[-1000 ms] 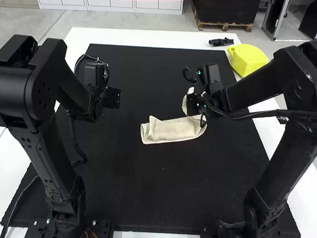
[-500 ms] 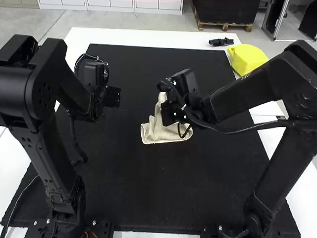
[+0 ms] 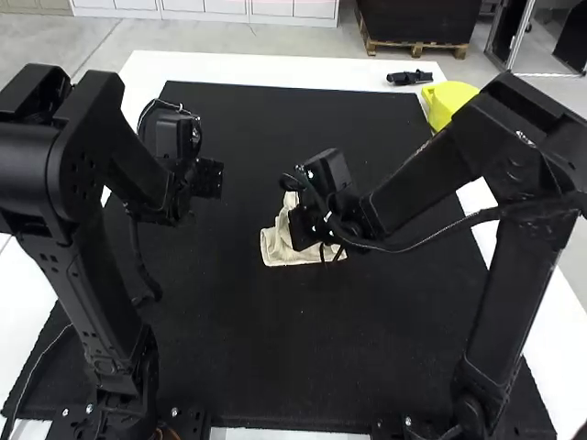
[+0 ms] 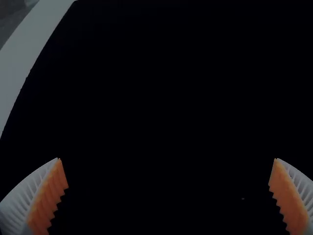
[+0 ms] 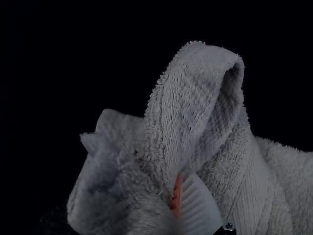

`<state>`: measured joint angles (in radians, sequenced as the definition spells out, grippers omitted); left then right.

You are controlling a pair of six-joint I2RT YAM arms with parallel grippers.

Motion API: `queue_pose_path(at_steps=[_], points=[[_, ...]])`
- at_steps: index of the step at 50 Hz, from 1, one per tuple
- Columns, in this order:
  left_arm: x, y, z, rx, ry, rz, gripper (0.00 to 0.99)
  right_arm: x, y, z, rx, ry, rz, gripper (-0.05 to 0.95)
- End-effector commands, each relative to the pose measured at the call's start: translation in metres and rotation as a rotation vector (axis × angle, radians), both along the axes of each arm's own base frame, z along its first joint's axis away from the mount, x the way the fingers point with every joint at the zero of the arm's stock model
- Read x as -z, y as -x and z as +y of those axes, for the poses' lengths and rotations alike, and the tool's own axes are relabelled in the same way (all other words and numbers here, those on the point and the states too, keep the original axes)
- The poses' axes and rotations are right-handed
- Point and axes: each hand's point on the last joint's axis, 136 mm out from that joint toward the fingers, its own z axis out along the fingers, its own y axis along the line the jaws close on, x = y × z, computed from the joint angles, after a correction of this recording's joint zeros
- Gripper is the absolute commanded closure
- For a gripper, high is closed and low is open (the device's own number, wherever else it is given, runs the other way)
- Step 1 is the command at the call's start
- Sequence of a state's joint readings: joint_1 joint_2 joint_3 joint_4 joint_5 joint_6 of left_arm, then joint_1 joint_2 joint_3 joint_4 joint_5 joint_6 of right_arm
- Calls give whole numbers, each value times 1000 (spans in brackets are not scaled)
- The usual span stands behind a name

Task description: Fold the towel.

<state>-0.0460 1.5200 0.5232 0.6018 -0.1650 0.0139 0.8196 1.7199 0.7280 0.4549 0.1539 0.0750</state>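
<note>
In the high view, the cream towel (image 3: 278, 249) lies near the middle of the black mat, partly raised and looped over. My right gripper (image 3: 304, 227) is at its right part, with the wrist covering some of the cloth. In the right wrist view, my right gripper (image 5: 177, 177) is shut on a pinched part of the towel (image 5: 188, 93), which arches up in a loop; one finger is buried in cloth. My left gripper (image 3: 209, 180) stays left of the towel, and in the left wrist view the left gripper (image 4: 167, 159) is wide open over bare mat.
The black mat (image 3: 275, 367) covers most of the white table (image 3: 275, 69). At the back right edge are a yellow object (image 3: 447, 99) and a small black item (image 3: 409, 78). The left arm stands along the mat's left side.
My right gripper has moved left, carrying the towel's right part over toward its left part, then slightly lower. The towel covers a shorter length. My left arm has kept still.
</note>
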Motion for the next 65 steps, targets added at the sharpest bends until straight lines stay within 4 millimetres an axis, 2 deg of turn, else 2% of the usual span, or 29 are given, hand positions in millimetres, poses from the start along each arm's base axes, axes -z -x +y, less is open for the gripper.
queue_pose_path(at_steps=[1, 14, 19, 24, 40, 45, 51, 52, 54, 55, 59, 61, 65], points=[[4, -2, 5, -15, -3, 5, 28, -9, -8, 12, -9, -31, -24, 921], [3, -2, 5, -15, -4, 2, 28, -32, -27, 17, 12, -74, -69, 921], [4, -2, 8, -22, -5, 6, 28, -34, -31, 17, 16, -80, -79, 921], [7, 0, 15, -35, -6, 9, 28, -22, -29, 19, 9, -62, -62, 921], [13, 4, 15, -34, -8, 20, 28, 17, -21, 12, -1, -7, -22, 923], [11, 3, 15, -34, -8, 11, 28, 18, -20, 13, -8, -7, -23, 921], [7, 1, 14, -30, -11, -1, 28, 12, -16, 25, -37, -25, -44, 918], [7, 1, 14, -32, -11, -2, 28, 12, -15, 26, -38, -27, -42, 880], [6, 1, 14, -32, -11, -4, 28, 11, -15, 28, -36, -23, -47, 669], [7, 1, 13, -30, -11, -2, 28, 12, -15, 28, -37, -21, -48, 597], [7, 1, 14, -31, -12, -2, 28, 17, -13, 29, -48, 0, -53, 115], [6, 0, 14, -32, -12, -6, 28, 19, -11, 31, -62, 13, -57, -2], [6, 0, 13, -31, -12, -4, 28, 17, -9, 35, -80, 16, -69, -15]])
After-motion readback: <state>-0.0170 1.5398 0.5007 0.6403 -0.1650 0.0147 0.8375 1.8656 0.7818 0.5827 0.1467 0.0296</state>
